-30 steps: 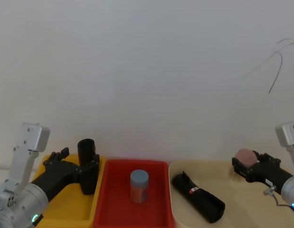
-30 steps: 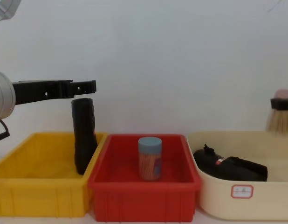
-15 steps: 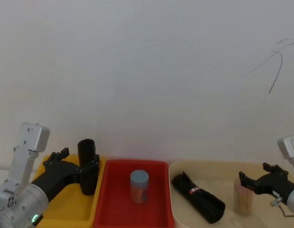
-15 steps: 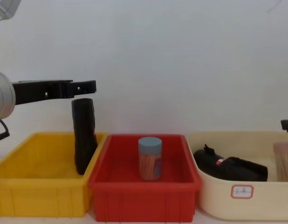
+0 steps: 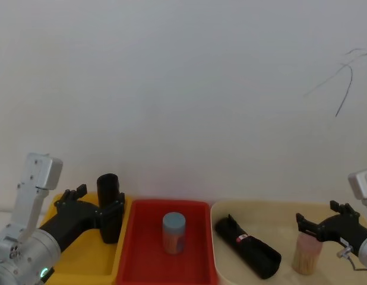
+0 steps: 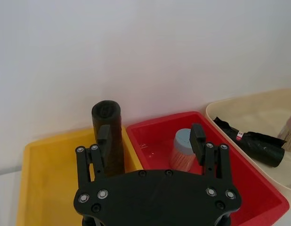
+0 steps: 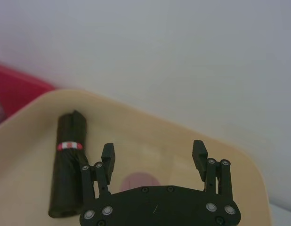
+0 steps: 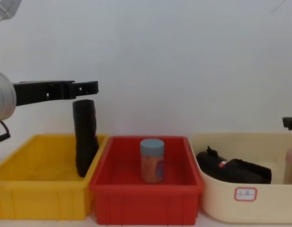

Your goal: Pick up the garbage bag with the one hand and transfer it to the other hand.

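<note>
Robot test bench in a laboratory-style room, indicated by the bare white wall (image 8: 184,61) filling the scene from 9 to 3 o'clock, with no household furnishing. Three plastic sorting bins stand side by side in front of it: a yellow bin (image 8: 37,198) at 8 o'clock, a red bin (image 8: 146,198) at 6 o'clock, and a cream tub (image 8: 250,201) bearing a small white label (image 8: 245,193) at 4 o'clock. A thin dark cable or crack (image 5: 344,83) at 2 o'clock on the wall suits a bench set up for trials.
</note>
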Robot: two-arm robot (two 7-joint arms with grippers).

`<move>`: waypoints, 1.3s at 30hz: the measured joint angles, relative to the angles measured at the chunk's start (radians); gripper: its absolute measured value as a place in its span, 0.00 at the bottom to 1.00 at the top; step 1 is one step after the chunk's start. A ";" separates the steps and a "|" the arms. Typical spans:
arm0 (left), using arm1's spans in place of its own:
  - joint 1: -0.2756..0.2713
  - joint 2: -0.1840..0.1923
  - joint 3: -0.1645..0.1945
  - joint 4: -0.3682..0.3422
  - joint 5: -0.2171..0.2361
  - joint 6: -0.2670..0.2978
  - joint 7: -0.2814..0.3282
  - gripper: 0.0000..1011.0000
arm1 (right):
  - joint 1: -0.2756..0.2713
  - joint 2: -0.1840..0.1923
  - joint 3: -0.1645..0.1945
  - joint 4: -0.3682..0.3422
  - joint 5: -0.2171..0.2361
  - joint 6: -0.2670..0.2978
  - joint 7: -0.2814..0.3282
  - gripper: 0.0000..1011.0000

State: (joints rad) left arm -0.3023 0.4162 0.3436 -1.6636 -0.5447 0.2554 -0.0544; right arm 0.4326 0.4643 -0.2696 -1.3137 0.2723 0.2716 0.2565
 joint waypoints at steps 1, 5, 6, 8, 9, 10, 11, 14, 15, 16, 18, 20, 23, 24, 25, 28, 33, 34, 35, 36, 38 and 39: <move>-0.001 0.000 0.000 0.000 0.000 -0.001 -0.002 0.99 | -0.003 -0.001 0.002 -0.005 0.001 -0.004 0.000 0.99; -0.006 0.001 0.005 0.006 0.002 -0.007 -0.023 0.99 | -0.025 -0.009 0.017 -0.040 0.011 -0.039 0.000 0.99; -0.008 0.001 0.007 0.008 0.002 -0.009 -0.028 0.99 | -0.030 -0.010 0.020 -0.047 0.012 -0.044 0.000 0.99; -0.012 0.002 0.012 0.013 0.002 -0.014 -0.046 0.99 | -0.038 -0.013 0.024 -0.059 0.016 -0.057 0.000 0.99; -0.014 0.002 0.014 0.015 0.002 -0.016 -0.052 0.99 | -0.048 -0.016 0.029 -0.074 0.019 -0.072 -0.001 0.99; -0.016 0.002 0.016 0.017 0.002 -0.017 -0.059 0.99 | -0.057 -0.018 0.032 -0.086 0.021 -0.081 -0.001 0.99; -0.020 0.002 0.020 0.021 0.003 -0.021 -0.072 0.99 | -0.069 -0.022 0.036 -0.101 0.025 -0.095 -0.001 0.99; -0.031 0.002 0.031 0.033 0.004 -0.026 -0.098 0.99 | -0.097 -0.032 0.044 -0.137 0.035 -0.132 0.004 0.99; -0.034 0.001 0.034 0.037 0.005 -0.027 -0.104 0.99 | -0.103 -0.034 0.045 -0.145 0.038 -0.140 0.006 0.99; -0.036 0.000 0.036 0.039 0.006 -0.028 -0.109 0.99 | -0.110 -0.036 0.046 -0.153 0.041 -0.148 0.008 0.99; -0.041 -0.001 0.041 0.044 0.007 -0.030 -0.121 0.99 | -0.131 -0.042 0.048 -0.179 0.048 -0.167 0.017 0.99; -0.047 -0.003 0.048 0.052 0.009 -0.032 -0.136 0.99 | -0.143 -0.045 0.049 -0.194 0.054 -0.178 0.024 0.99; -0.054 -0.005 0.055 0.059 0.011 -0.034 -0.151 0.99 | -0.165 -0.050 0.047 -0.221 0.066 -0.197 0.041 0.99; -0.056 -0.006 0.058 0.062 0.012 -0.036 -0.158 0.99 | -0.169 -0.050 0.046 -0.227 0.068 -0.200 0.047 0.99; -0.057 -0.006 0.059 0.064 0.012 -0.036 -0.161 0.99 | -0.178 -0.051 0.043 -0.240 0.073 -0.203 0.053 0.99; -0.061 -0.007 0.062 0.068 0.013 -0.037 -0.168 0.99 | -0.196 -0.052 0.035 -0.262 0.080 -0.211 0.068 0.99; -0.066 -0.009 0.068 0.074 0.015 -0.039 -0.181 0.99 | -0.216 -0.053 0.027 -0.290 0.089 -0.220 0.085 0.99; -0.067 -0.009 0.069 0.075 0.015 -0.039 -0.183 0.99 | -0.216 -0.053 0.027 -0.290 0.089 -0.220 0.085 0.99; -0.068 -0.009 0.070 0.076 0.015 -0.039 -0.186 0.99 | -0.221 -0.053 0.025 -0.296 0.090 -0.222 0.088 0.99; -0.069 -0.010 0.071 0.077 0.015 -0.040 -0.187 0.99 | -0.223 -0.053 0.024 -0.298 0.091 -0.222 0.089 0.99; -0.070 -0.010 0.072 0.079 0.015 -0.040 -0.190 0.99 | -0.228 -0.054 0.021 -0.306 0.094 -0.224 0.093 0.99; -0.070 -0.010 0.072 0.079 0.016 -0.040 -0.191 0.99 | -0.229 -0.054 0.021 -0.308 0.095 -0.225 0.094 0.99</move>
State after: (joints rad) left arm -0.3727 0.4060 0.4159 -1.5846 -0.5290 0.2154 -0.2456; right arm 0.2032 0.4106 -0.2490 -1.6214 0.3669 0.0461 0.3509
